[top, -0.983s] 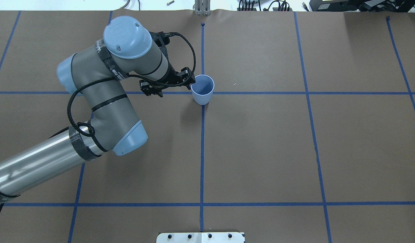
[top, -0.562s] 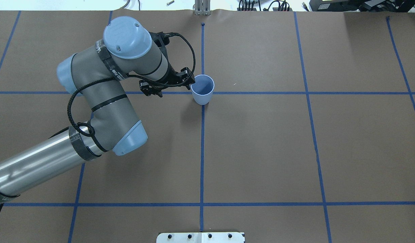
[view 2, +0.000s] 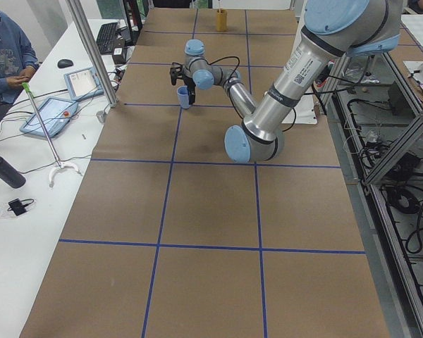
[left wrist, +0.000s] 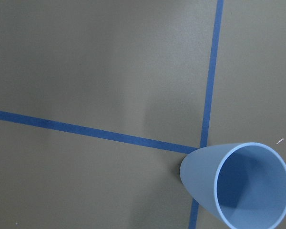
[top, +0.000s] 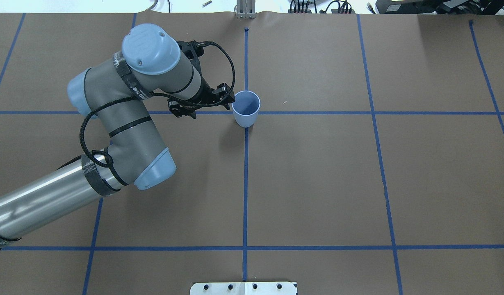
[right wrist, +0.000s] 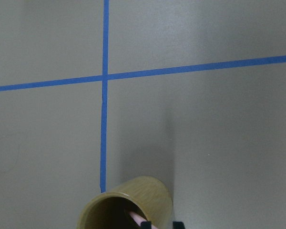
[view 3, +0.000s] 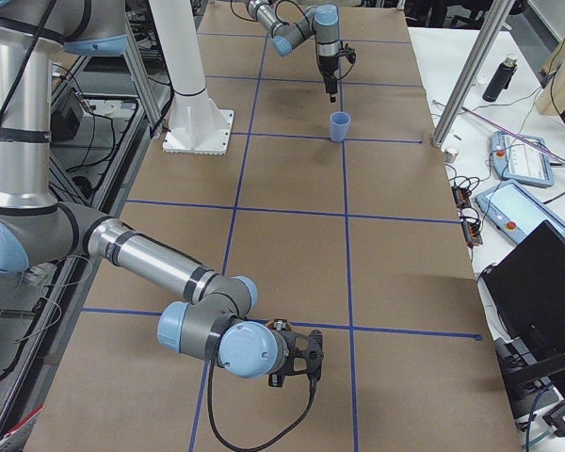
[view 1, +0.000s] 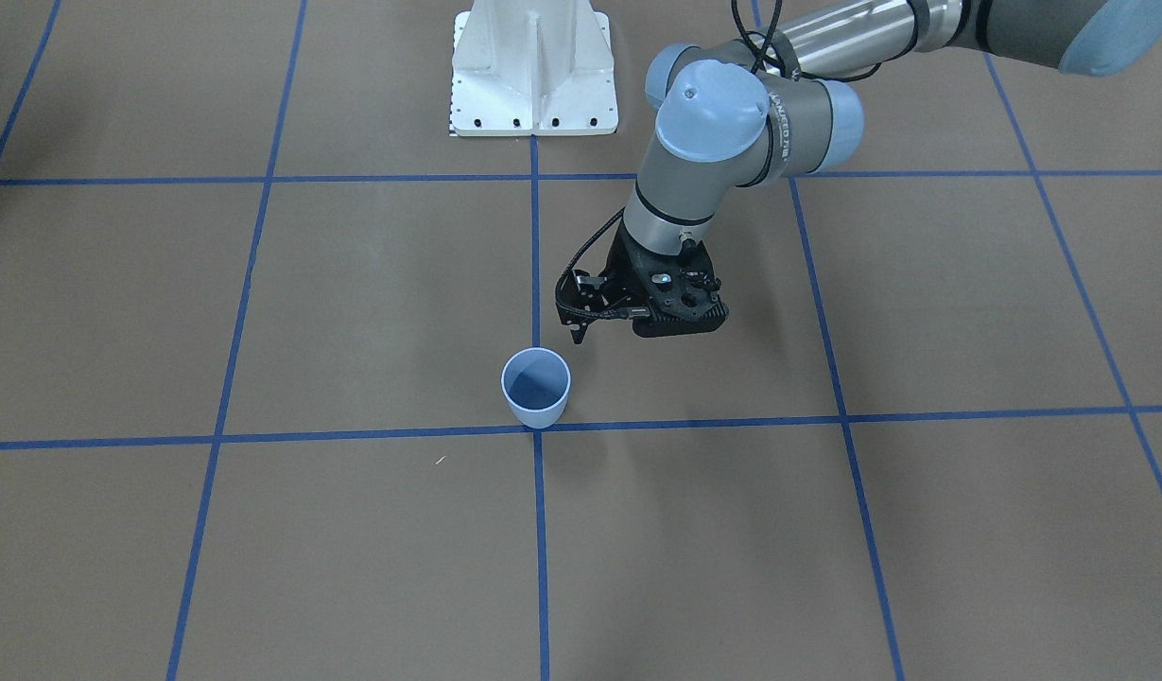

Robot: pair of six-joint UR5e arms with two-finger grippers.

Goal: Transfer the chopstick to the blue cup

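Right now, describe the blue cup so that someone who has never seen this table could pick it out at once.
On the brown table, find where the centre tape line meets a cross line, beside the left hand. The blue cup stands upright on that crossing, pale blue and empty, unlike the tan holder at the table's right end.

We see bright, even light from above; every shadow is soft-edged. Just beside the blue cup (top: 246,108), on the robot's side, a dim patch lies on the brown paper (top: 317,184). Inside the cup one wall is darker. Well away from the cup, the left arm's metal tube (top: 42,200) carries a pale streak of glare. Far beyond the cup the white strip (top: 71,5) is washed out. Around the cup, the left wrist view renders the paper greyer.
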